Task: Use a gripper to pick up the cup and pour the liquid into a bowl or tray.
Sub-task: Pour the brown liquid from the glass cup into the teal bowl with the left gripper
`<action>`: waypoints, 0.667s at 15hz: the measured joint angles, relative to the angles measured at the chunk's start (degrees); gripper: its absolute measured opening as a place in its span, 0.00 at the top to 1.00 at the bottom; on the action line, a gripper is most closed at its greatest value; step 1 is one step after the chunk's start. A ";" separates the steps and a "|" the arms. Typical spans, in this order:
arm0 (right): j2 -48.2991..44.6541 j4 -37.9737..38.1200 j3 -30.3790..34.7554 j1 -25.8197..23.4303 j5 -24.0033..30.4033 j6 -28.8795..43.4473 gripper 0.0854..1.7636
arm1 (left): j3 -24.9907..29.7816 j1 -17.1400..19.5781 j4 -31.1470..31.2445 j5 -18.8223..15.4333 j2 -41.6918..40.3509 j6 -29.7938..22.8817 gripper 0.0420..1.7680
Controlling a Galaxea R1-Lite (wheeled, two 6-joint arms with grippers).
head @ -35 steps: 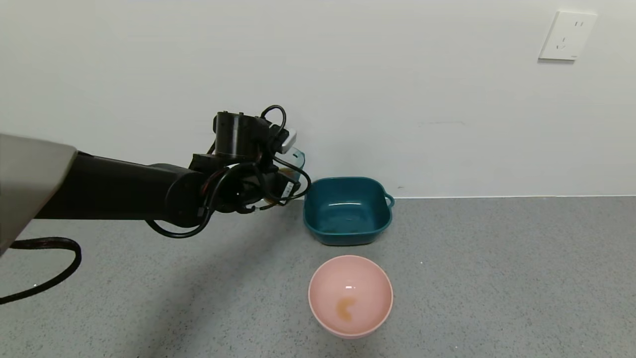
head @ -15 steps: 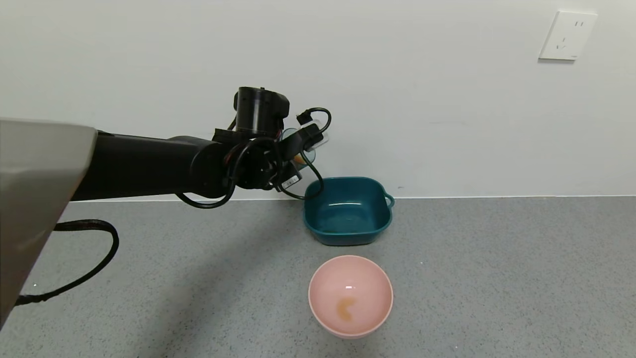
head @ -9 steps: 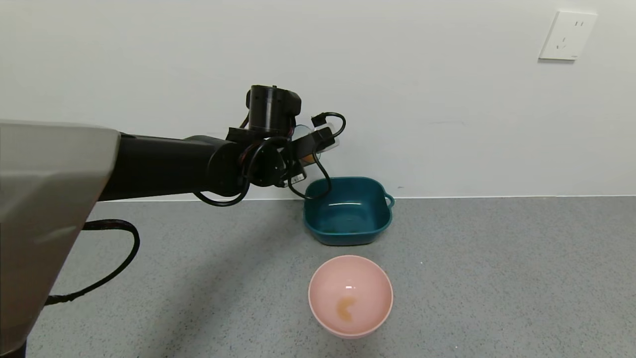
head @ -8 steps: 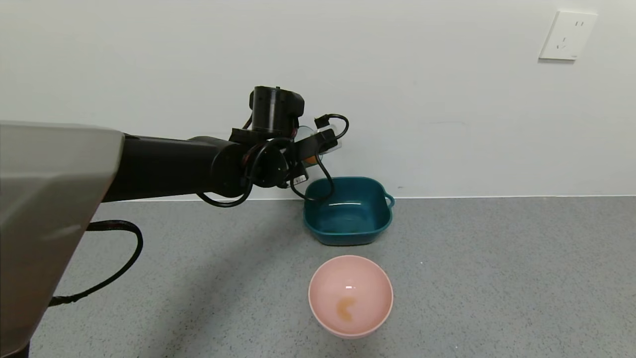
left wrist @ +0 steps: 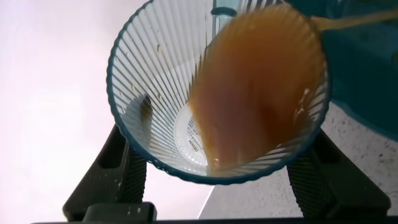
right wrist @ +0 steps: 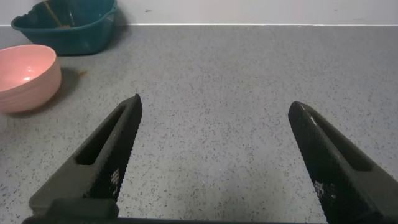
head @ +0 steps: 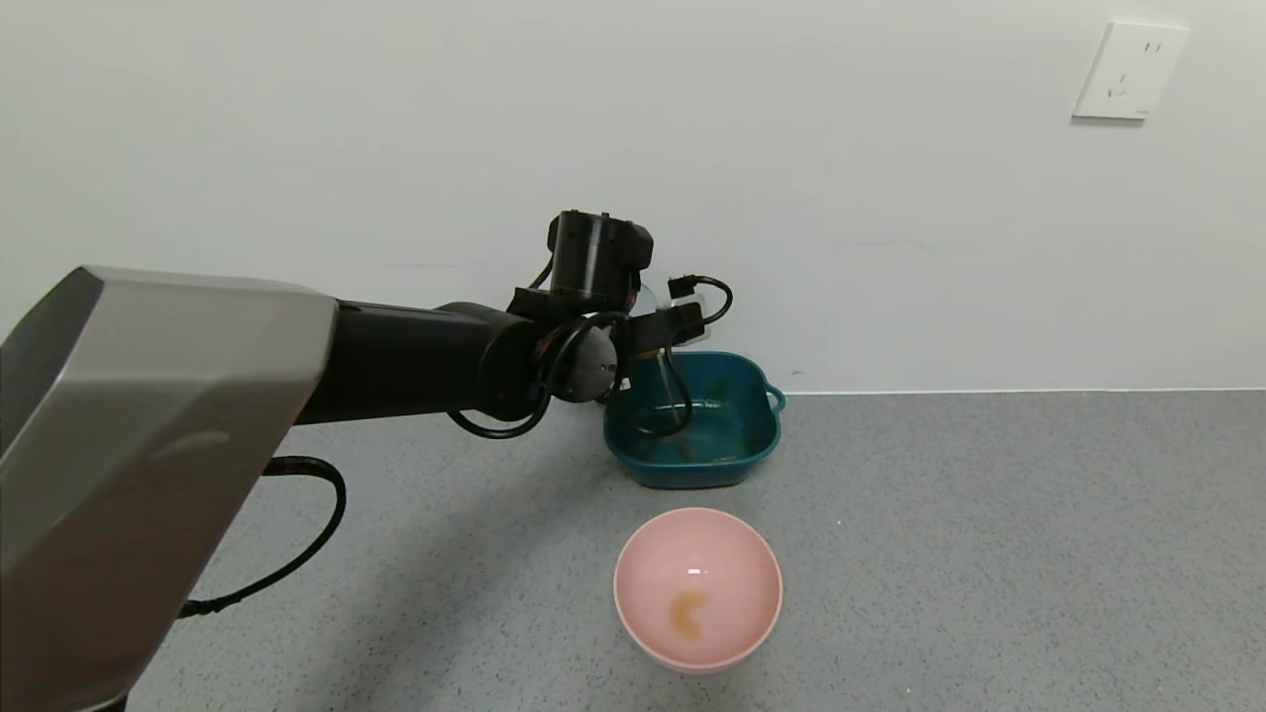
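**Observer:** What have you got on the cup?

**Operator:** My left gripper (left wrist: pixel 217 180) is clamped on the cup (left wrist: pixel 158 81), one dark finger (left wrist: pixel 118 174) on each side of its ribbed wall. I see it as translucent blue-grey, tapered, with fine vertical ribs running down to a pale round base that carries some small print I can't read. In the head view the cup is mostly hidden behind the wrist and its cables; only a sliver of it (head: pixel 648 297) shows, held up above the left rim of the teal basin (head: pixel 757 435).

**Observer:** And the liquid?

**Operator:** The cup is tipped well over. The amber-brown liquid (left wrist: pixel 261 87) is banked against the lower side of the mouth and spilling past the rim. From the head camera I see a thin brown stream (head: pixel 678 396) falling into the basin, with brownish streaks on its floor.

**Observer:** Anything else on the table?

**Operator:** The pink bowl (head: pixel 732 539) sits on the grey surface in front of the basin, apart from it, with a small orange-brown stain (head: pixel 689 613) inside. My right gripper (right wrist: pixel 214 152) hangs low over the bare grey surface, well off to the side, its jaws spread wide with nothing between them.
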 joint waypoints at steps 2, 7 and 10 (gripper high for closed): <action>0.00 0.00 0.00 0.00 0.00 0.02 0.03 | 0.05 -0.33 -0.11 1.60 0.96 2.95 0.28; 0.00 -0.02 0.02 0.00 0.00 -0.02 0.03 | 0.05 -0.57 -3.62 3.30 2.80 12.36 0.28; 0.00 -0.02 0.02 0.00 0.00 0.00 0.03 | 0.05 -0.46 -3.58 4.24 3.79 14.64 0.28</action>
